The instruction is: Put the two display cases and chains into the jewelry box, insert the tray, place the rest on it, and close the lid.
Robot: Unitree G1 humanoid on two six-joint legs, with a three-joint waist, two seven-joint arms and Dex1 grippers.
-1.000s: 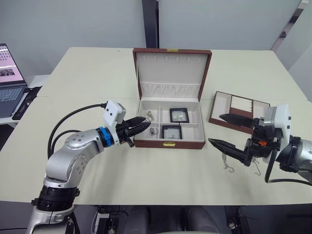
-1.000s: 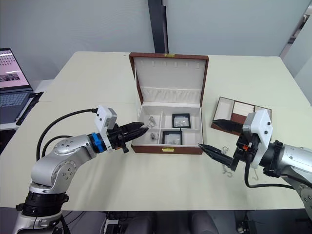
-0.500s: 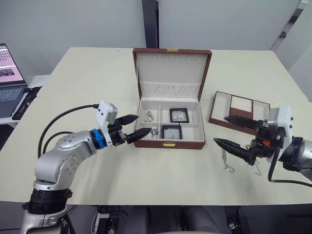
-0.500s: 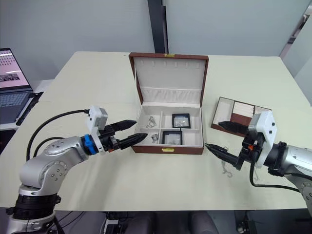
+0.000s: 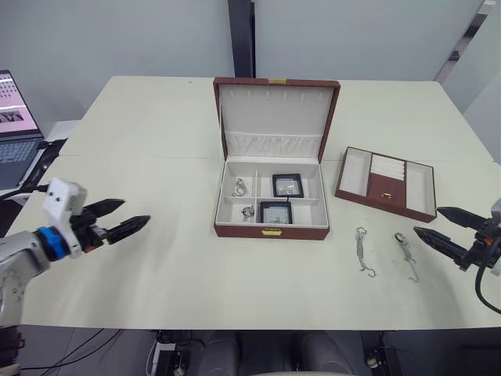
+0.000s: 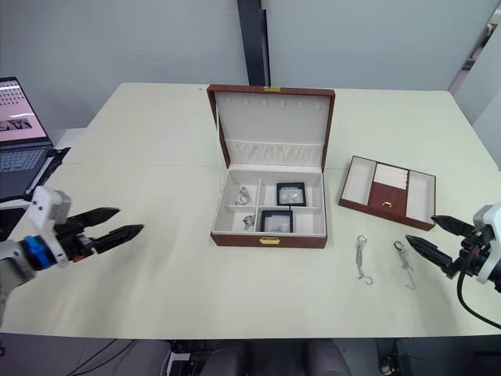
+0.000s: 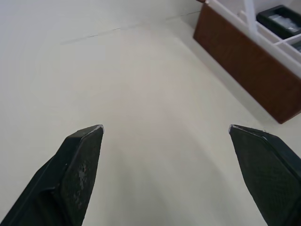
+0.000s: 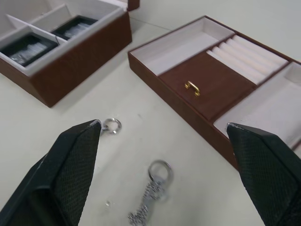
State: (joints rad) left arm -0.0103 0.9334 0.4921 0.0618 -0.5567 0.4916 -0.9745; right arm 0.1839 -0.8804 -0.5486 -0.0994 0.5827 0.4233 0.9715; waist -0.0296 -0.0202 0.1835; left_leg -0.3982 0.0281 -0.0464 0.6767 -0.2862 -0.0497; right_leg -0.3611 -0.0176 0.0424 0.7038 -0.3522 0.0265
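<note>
Jewelry box (image 5: 271, 229), a large reddish-brown leather-look case with cream lining and a gold front clasp, stands open at the middle of the pale desk (image 5: 156, 141), its hinged lid (image 5: 275, 110) upright. Two small square black display cases (image 5: 275, 211) lie in its right-hand compartments, one behind the other, and what appear to be short silver chains (image 5: 242, 187) sit in the two left cells, though they are too small to make out surely. The shallow reddish-brown tray (image 5: 385, 182), with cream side cells, ridged ring rolls and a gold pull at its centre, rests on the desk to the right of the box, a narrow gap away from it. Two long silver chains (image 5: 362, 250) with rings and hooks lie on the desk in front of the tray. The robot's left hand (image 5: 116, 218) hovers far to the left, black fingers spread wide and empty; the right hand (image 5: 445, 225) hangs near the right-hand chain, fingers likewise wide and holding nothing. A laptop (image 5: 14, 125) shows at the left edge. With the box's first load seemingly in, the step in hand looks to be inserting the tray; that would call for the right hand to grasp the tray's edge and set it level over the compartments. No brand or legible writing is visible.
</note>
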